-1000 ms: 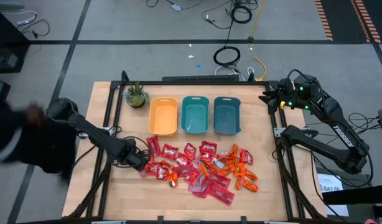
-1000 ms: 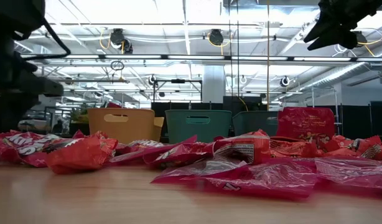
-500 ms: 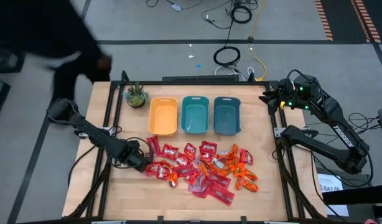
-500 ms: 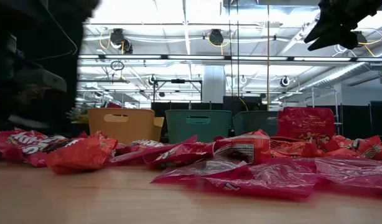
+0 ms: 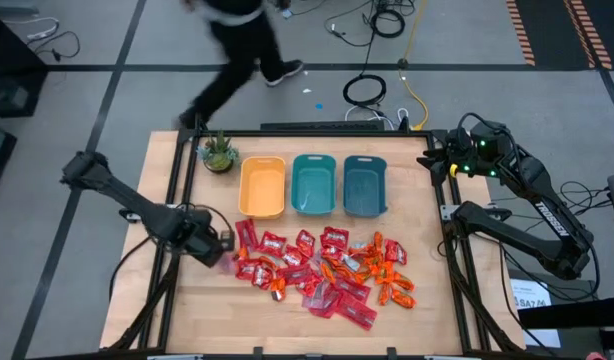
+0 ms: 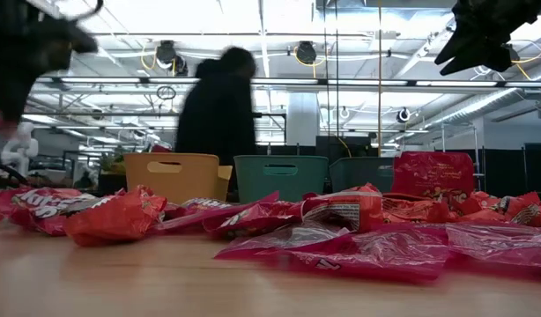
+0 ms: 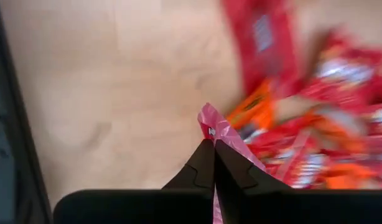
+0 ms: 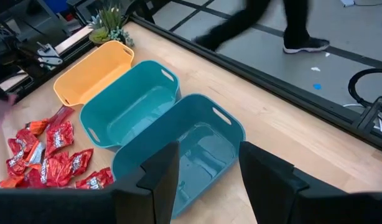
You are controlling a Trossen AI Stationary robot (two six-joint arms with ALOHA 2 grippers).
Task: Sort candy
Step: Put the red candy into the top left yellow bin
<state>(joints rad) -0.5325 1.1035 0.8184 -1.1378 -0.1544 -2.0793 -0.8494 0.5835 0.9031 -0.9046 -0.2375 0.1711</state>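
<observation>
The candy (image 5: 322, 270) lies as a heap of red, pinkish and orange packets on the wooden table (image 5: 187, 320), nearer its front edge. At the heap's left end my left gripper (image 5: 219, 245) points down above the table, shut on one pinkish-red packet (image 7: 219, 132). In the low view it is a dark blur at the top left (image 6: 24, 48). My right gripper (image 5: 432, 160) hangs open high over the far right corner, looking down on the bins (image 8: 203, 171), with nothing between its fingers. My left gripper pinches the pinkish-red packet between its two fingers, which come from above and point down. A crumpled end of the packet (image 7: 209, 123) sticks out past the fingertips, and more of it runs along one finger (image 7: 237, 155). The packet is raised off the table.
Three bins stand in a row at the far side: yellow (image 5: 262, 187), teal (image 5: 314, 184) and a bluer teal one (image 5: 365, 186). A small potted plant (image 5: 218, 152) sits at the far left corner. A person (image 5: 237, 45) walks past behind the table.
My left gripper has shut on a pinkish-red packet at the heap's left end and risen with it. The packet has come up off the heap. A person has walked from the left side round to behind the table.
</observation>
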